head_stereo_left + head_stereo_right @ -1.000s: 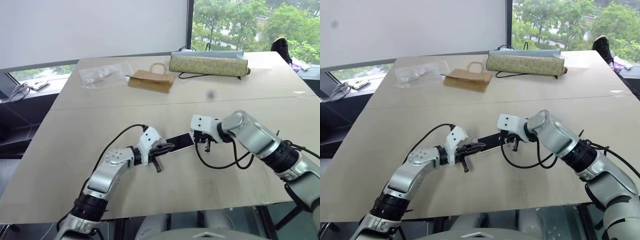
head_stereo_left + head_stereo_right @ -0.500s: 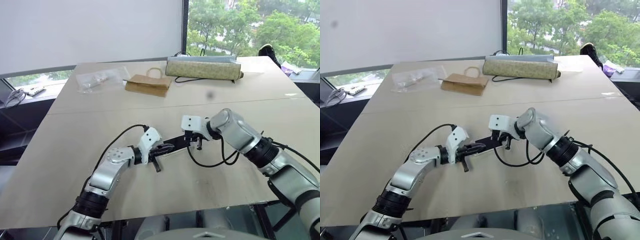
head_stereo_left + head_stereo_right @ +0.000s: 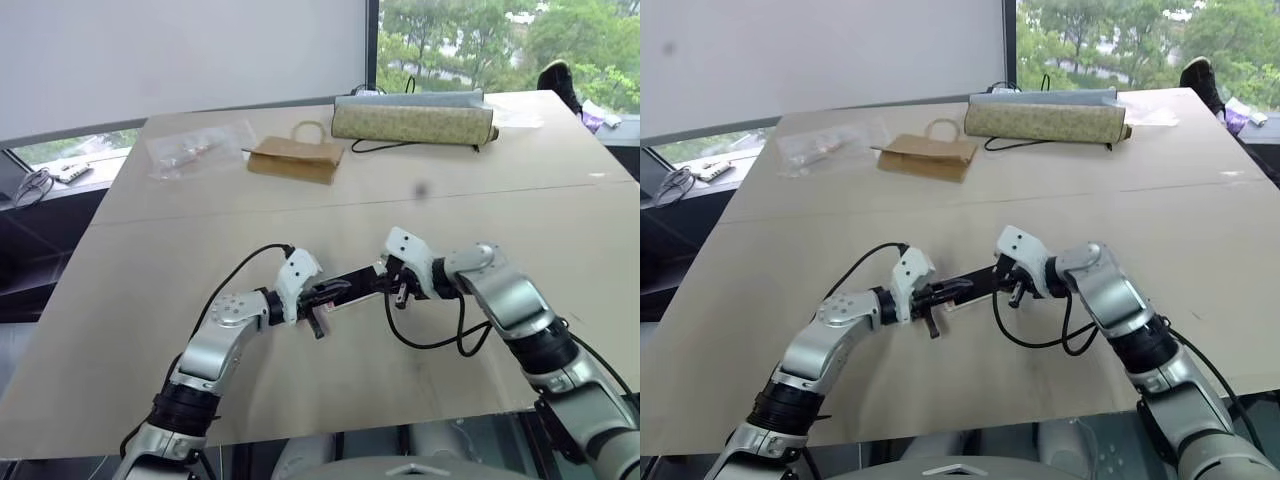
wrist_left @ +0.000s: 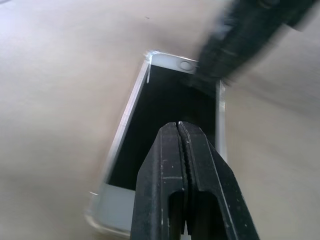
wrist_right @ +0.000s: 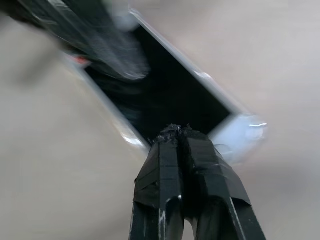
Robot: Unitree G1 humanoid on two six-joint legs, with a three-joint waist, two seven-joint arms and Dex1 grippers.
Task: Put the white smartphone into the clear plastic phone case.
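The white smartphone [image 3: 357,281] lies screen up on the table between my two grippers. A thin glossy rim, the clear plastic phone case [image 4: 98,219], runs along its edges; I cannot tell how deep the phone sits in it. My left gripper [image 3: 342,292] is shut, its tips over the black screen [image 4: 165,107]. Shut as well, my right gripper [image 3: 394,288] has its tips on the phone [image 5: 165,100] at the end with the round home button [image 4: 186,65]. Neither gripper clamps the phone.
At the table's far side lie a crinkly clear bag of small items [image 3: 195,148], a brown paper bag [image 3: 297,159] and a long patterned roll [image 3: 412,122] with a black cable. The table's front edge [image 3: 330,425] is close below my arms.
My right arm has moved and its wrist has rolled, with the gripper staying at the phone's end. The left gripper and phone have kept their place. The camera has shifted.
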